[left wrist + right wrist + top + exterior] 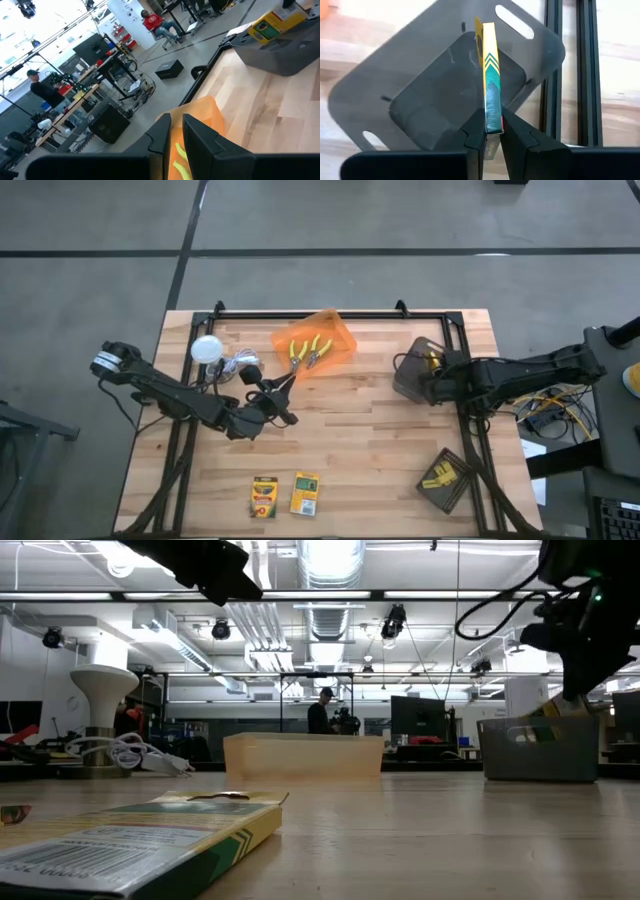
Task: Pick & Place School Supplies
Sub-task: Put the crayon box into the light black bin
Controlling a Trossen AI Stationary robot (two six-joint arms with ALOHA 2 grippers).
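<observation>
Three crayon boxes in sight: one held over the grey bin, two lying flat at the table's near edge.

The right gripper [491, 131] pinches one crayon box [490, 85] on edge above the grey bin [412, 375]. The other boxes [264, 497] [305, 492] lie side by side. Two yellow-handled pliers [309, 352] rest in the orange bin [340, 332]. The left gripper [285, 416] hovers near that bin, fingers nearly together, holding nothing visible. A white lamp-like object with cable and a dark tray [445, 479] of yellow blocks sit apart.
</observation>
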